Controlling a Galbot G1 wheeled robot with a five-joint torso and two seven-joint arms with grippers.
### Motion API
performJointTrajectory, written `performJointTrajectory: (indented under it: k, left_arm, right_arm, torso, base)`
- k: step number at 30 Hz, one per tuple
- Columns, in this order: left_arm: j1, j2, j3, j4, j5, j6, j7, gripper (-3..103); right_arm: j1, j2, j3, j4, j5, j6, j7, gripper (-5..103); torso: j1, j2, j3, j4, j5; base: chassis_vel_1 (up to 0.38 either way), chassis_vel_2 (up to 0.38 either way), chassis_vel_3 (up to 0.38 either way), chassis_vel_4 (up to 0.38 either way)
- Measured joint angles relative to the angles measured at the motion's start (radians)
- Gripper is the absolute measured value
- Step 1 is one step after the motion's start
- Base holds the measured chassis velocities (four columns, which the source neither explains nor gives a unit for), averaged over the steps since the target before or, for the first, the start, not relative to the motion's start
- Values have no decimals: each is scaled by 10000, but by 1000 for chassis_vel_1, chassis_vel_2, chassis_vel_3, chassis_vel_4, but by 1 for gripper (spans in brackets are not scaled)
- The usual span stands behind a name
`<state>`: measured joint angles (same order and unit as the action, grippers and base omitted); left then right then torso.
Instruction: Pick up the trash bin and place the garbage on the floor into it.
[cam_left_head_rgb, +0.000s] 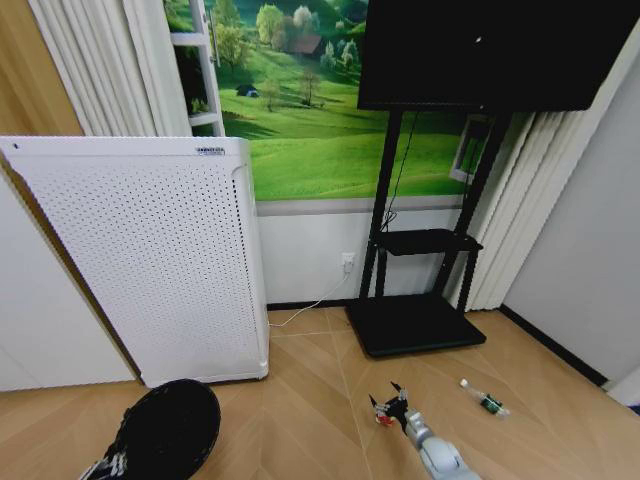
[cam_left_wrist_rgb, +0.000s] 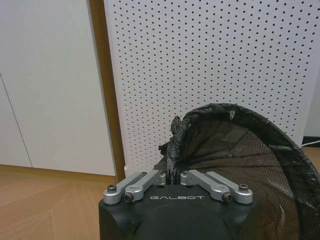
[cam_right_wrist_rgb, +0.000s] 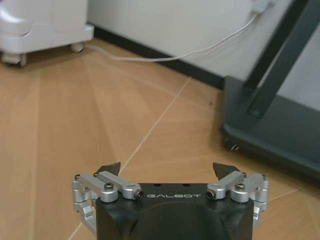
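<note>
My left gripper (cam_left_wrist_rgb: 172, 176) pinches trash bin (cam_left_wrist_rgb: 240, 150) rim beside air purifier (cam_left_wrist_rgb: 210, 55) | light, flexible mesh | right gripper (cam_right_wrist_rgb: 167, 172) spread above floor.

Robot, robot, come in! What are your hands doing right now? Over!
Left gripper shut on trash bin rim. Right gripper open, low over the floor by a red wrapper. Bottle lying farther right. Nothing blocking.
</note>
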<state>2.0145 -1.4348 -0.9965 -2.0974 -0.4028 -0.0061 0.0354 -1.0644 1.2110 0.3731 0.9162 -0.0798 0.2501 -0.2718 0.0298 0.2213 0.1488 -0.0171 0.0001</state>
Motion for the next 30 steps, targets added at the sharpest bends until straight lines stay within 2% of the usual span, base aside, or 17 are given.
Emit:
performJointTrajectory:
  k: [4, 11, 17, 20, 22, 29, 30]
  left_arm:
    - [-5, -98, 110, 10, 175, -65, -1, 7]
    - [29, -267, 397, 0, 508, -140, -1, 7]
    - [23, -378, 582, 61, 633, -155, -7, 7]
    - [23, -399, 639, 91, 666, -155, -6, 7]
    - [13, -406, 666, 144, 683, -154, -5, 7]
    - [-31, -391, 657, 266, 647, -155, -5, 7]
    - [-41, -380, 650, 274, 630, -154, -5, 7]
  right_arm:
    - [173, -142, 184, -578, -522, -93, -859, 100]
    - [881, 9, 201, -1788, -1357, 56, -1050, 100]
    - [1399, 379, 166, -2556, -1611, 5, -482, 100]
    - [1518, 507, 107, -2689, -1633, -242, -215, 100]
    - [1562, 641, 39, -2702, -1751, -763, 182, 100]
    - [1533, 672, 17, -2768, -2049, -1257, 321, 102]
    - [1519, 670, 9, -2758, -2070, -1406, 300, 99]
  torso:
    - [0, 0, 0, -7, -2]
    - [1, 0, 2, -4, -1]
    - [1, 0, 1, -3, 1]
    - [1, 0, 1, -4, -2]
    - [1, 0, 1, -4, 0]
    - [2, 0, 2, -6, -2]
    - [3, -1, 2, -5, -1]
  base:
    - [17, -6, -33, 14]
    - [0, 0, 0, 0]
    - [0, 0, 0, 0]
    - [0, 0, 0, 0]
    - [0, 0, 0, 0]
    - [0, 0, 0, 0]
    - [0, 0, 0, 0]
